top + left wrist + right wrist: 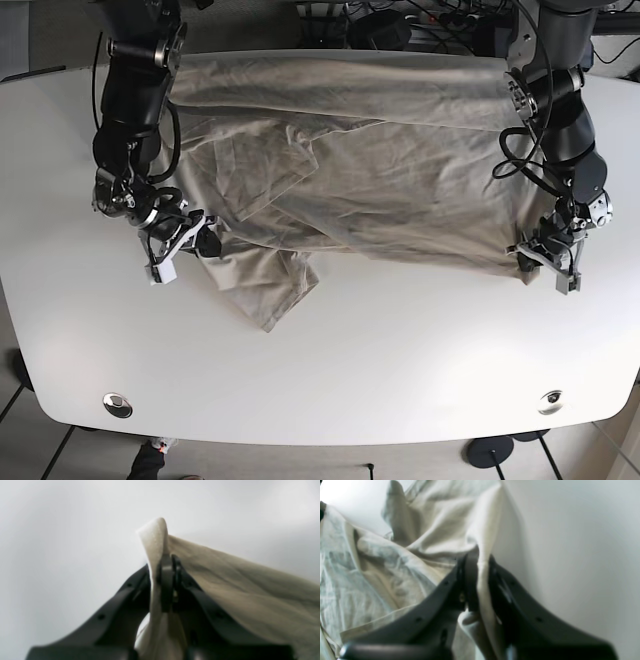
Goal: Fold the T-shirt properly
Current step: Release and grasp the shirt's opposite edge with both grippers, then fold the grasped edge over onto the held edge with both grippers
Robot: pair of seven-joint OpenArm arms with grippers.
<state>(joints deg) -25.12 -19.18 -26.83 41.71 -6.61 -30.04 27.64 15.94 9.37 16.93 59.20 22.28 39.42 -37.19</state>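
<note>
A beige T-shirt (360,160) lies crumpled across the white table (380,360), its far edge along the table's back. My left gripper (168,565), at the right in the base view (527,256), is shut on a pinched fold of the shirt's edge (156,537). My right gripper (477,562), at the left in the base view (205,238), is shut on another fold of the shirt (483,540). A loose sleeve-like flap (270,285) hangs toward the table's front between the arms.
Cables and equipment (400,20) sit behind the table's far edge. Two round metal fittings (117,404) (549,401) are set near the table's front corners. Bare tabletop stretches across the front half.
</note>
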